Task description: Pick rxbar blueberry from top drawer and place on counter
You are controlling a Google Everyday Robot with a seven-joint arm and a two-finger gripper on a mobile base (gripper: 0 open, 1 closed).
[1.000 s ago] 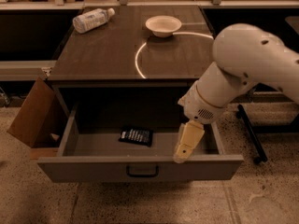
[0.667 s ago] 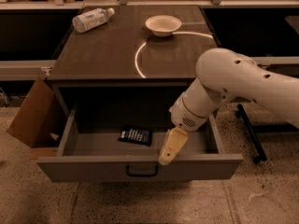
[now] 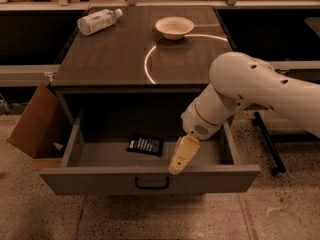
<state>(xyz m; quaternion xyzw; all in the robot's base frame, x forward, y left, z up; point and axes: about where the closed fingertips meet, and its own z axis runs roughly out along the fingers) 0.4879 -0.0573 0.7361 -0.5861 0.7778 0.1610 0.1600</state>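
The rxbar blueberry is a small dark bar with white print lying flat on the floor of the open top drawer, left of centre. My gripper hangs from the white arm into the drawer, just right of the bar and near the front panel, not touching the bar. The counter is the dark glossy cabinet top above the drawer, with a curved light reflection.
A clear plastic water bottle lies at the counter's back left. A white bowl stands at the back centre. A brown cardboard box leans at the drawer's left side. A dark chair base stands on the floor at right.
My arm has swung left and the gripper has moved left along the drawer, closer to the bar. The bar has not moved.
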